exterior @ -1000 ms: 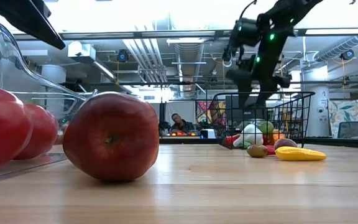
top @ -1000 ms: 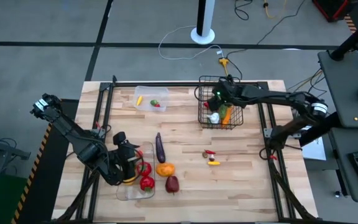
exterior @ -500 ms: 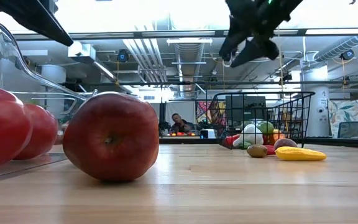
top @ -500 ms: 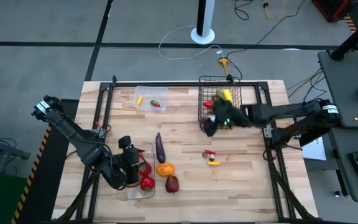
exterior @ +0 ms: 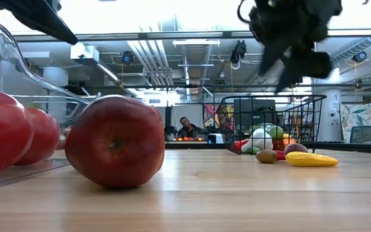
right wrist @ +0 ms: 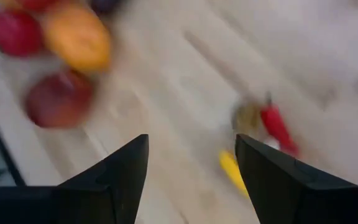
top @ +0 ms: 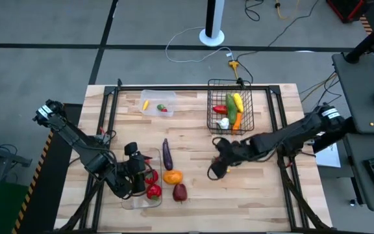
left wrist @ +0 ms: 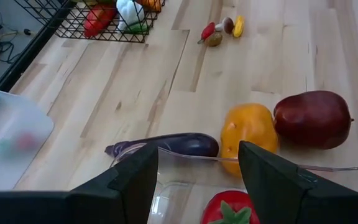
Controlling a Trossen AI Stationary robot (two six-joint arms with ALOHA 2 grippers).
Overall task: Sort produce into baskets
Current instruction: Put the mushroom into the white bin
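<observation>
My left gripper [top: 137, 174] is open and empty above the long clear tray [top: 130, 201], which holds red tomatoes [left wrist: 229, 208]. A purple eggplant [top: 167, 155], an orange pepper [top: 172, 176] and a dark red fruit [top: 180, 192] lie on the table beside the tray. My right gripper [top: 215, 169] is open and empty above the mid-table. In the right wrist view [right wrist: 191, 180] it hangs over a small red chili [right wrist: 277, 127], a yellow piece [right wrist: 232, 169] and a brown piece [right wrist: 247, 115]. The black wire basket [top: 247, 125] holds several vegetables.
The small clear tub [top: 149, 108] stands at the far left with a yellow and a red piece inside. Black frame rails run along the table's left, right and far sides. Bare wood lies between the basket and the near edge.
My right gripper has left the black wire basket and gone toward the table's near edge and left, moving over the small red, yellow and brown pieces. The basket's contents now show uncovered.
</observation>
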